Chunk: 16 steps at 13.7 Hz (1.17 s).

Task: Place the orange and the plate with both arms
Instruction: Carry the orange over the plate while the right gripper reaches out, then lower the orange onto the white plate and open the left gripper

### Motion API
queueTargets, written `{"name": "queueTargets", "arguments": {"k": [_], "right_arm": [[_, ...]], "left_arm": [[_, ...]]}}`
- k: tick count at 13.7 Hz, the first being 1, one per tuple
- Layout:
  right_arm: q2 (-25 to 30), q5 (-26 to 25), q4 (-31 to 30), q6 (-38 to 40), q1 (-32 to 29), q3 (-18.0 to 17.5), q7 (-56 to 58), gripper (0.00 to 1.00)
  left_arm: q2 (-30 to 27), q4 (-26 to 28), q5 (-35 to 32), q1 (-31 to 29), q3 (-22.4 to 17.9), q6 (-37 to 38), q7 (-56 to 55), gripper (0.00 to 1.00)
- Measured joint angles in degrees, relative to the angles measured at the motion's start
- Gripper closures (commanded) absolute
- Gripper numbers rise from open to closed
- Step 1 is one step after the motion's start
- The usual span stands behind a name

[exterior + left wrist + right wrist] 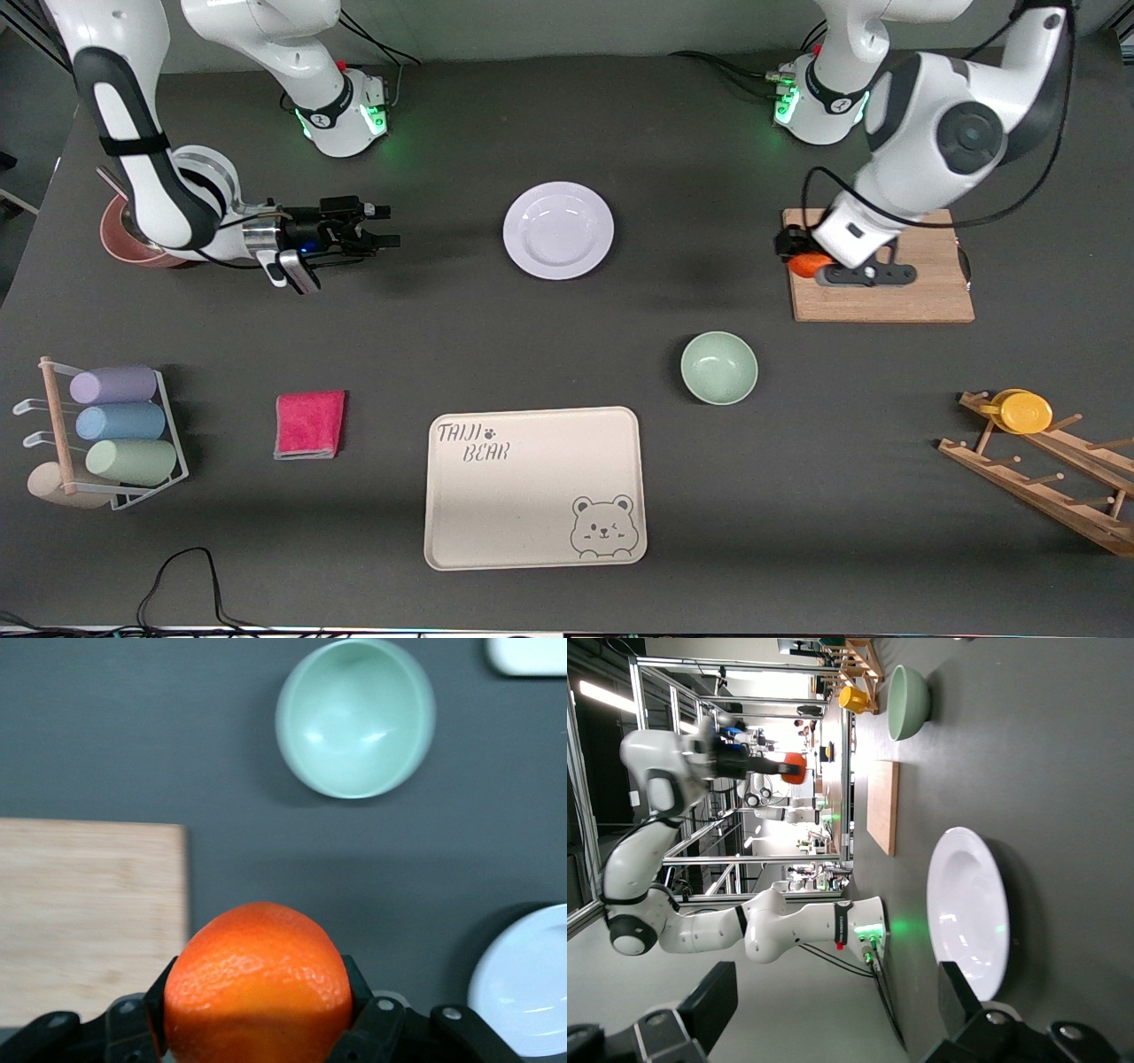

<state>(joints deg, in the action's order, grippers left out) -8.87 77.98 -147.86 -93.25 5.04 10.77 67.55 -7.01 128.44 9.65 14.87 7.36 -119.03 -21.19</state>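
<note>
The orange is gripped in my left gripper, held in the air over the edge of the wooden cutting board that faces the plate. In the left wrist view the orange fills the gap between the fingers. The lavender-white plate lies flat on the table mid-way between the arms. My right gripper is open and empty, held level above the table, pointing at the plate from the right arm's end, a gap away. In the right wrist view the plate lies just ahead of one finger.
A mint-green bowl and a beige bear tray lie nearer the front camera than the plate. A pink cloth, a cup rack, a pink pot and a wooden rack with a yellow mug stand toward the table's ends.
</note>
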Motion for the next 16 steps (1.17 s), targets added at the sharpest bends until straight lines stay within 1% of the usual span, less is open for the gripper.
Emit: {"name": "queueTargets", "arguments": {"k": [3, 5, 7, 8, 9, 12, 14, 16], "right_arm": [[-5.83, 3.64, 0.07, 0.0, 0.69, -0.01, 3.48, 0.0], [-8.33, 5.88, 0.18, -0.47, 1.69, -0.02, 3.71, 0.0], [-9.52, 7.39, 0.3, -3.32, 2.81, -0.06, 3.8, 0.0], [-9.71, 8.11, 0.32, -4.81, 3.19, -0.09, 3.8, 0.0], [-9.84, 8.72, 0.34, -5.67, 3.44, -0.14, 3.8, 0.0], [-10.17, 8.87, 0.4, -5.9, 3.97, -0.22, 3.8, 0.0], [-10.28, 8.9, 0.42, -5.93, 4.05, -0.22, 3.8, 0.0], [-10.36, 8.92, 0.45, -5.95, 4.06, -0.22, 3.8, 0.0]], "left_arm": [[1.23, -3.17, 0.23, 0.36, 11.93, -2.1, -18.36, 1.0], [3.61, -5.23, 0.22, 0.49, 17.88, -4.24, -28.5, 1.0], [7.16, -7.74, -1.29, 0.52, 23.06, -6.67, -38.0, 1.0], [9.14, -8.43, -4.21, 0.61, 25.52, -8.14, -43.48, 1.0], [11.37, -8.76, -8.51, 0.88, 27.65, -9.26, -49.68, 1.0], [19.25, -9.72, -21.73, 2.14, 32.33, -12.0, -67.62, 1.0], [25.45, -12.04, -29.98, 4.11, 33.55, -13.43, -78.55, 1.0], [31.64, -15.01, -37.65, 6.75, 33.72, -13.54, -87.72, 1.0]]}}
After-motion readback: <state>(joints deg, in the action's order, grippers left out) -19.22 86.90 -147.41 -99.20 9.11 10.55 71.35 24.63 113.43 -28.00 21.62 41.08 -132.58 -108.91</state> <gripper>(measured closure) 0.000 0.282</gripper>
